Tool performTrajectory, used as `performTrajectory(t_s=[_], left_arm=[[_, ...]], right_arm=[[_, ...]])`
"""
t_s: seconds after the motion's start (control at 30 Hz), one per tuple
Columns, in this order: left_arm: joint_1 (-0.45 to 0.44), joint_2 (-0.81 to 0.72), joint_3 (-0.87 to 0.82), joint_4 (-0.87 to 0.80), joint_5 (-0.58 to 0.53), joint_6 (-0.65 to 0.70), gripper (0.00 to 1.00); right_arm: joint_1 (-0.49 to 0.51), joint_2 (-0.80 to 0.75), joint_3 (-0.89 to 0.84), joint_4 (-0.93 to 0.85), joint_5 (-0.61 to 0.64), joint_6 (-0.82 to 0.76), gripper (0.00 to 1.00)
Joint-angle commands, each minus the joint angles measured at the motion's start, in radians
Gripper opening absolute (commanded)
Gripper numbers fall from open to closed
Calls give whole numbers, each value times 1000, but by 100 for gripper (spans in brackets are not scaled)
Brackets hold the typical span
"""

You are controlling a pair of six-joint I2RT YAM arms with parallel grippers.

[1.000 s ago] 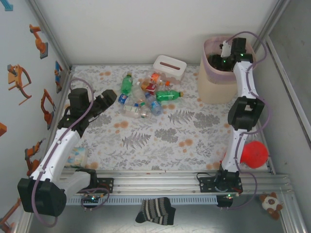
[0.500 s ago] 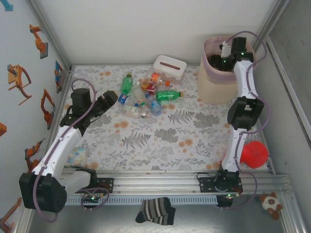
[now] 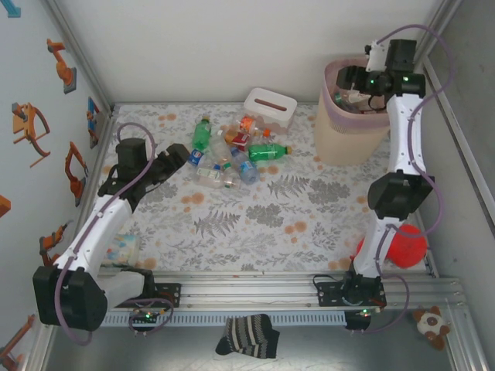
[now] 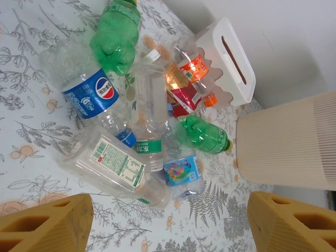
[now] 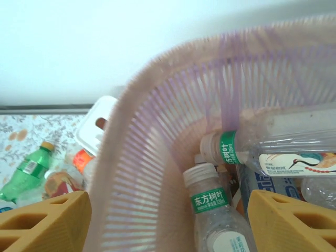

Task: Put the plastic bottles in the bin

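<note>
Left gripper (image 3: 179, 157) spread, empty; arm stretched high, just beside bottle pile (image 3: 232, 151) at table's far middle. Best next: take outer blue-label bottle (image 4: 86, 94), pinch across body, not cap. Right gripper (image 3: 346, 79) spread, empty; arm reared high over bin (image 3: 344, 135), bottles (image 5: 212, 210) lying inside.

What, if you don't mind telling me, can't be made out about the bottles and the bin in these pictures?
Right wrist view: the bottles in the bin are cut off by the frame's lower edge, so their count is unknowable.
Left wrist view: the pile hides its lower bottles under upper ones.
Top view: bottle labels are too small to read.
</note>
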Motion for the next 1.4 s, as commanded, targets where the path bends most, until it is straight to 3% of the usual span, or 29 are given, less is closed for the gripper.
performTrajectory(t_s=[0.0, 0.33, 0.5, 0.73, 1.07, 1.37], left_arm=[[-3, 25, 70, -12, 22, 50, 77], [30, 79, 176, -158, 3, 164, 77], [114, 87, 183, -184, 101, 182, 77], [211, 92, 215, -298, 132, 325, 77], [231, 86, 145, -181, 107, 507, 77], [249, 90, 115, -113, 161, 475, 78]], right_arm=[[15, -72, -4, 2, -24, 14, 76], [195, -199, -165, 6, 2, -55, 72], [318, -200, -246, 12, 63, -65, 70], [480, -173, -418, 87, 171, -54, 67], [599, -29, -491, 115, 236, -17, 65], [647, 114, -433, 78, 271, -3, 64]])
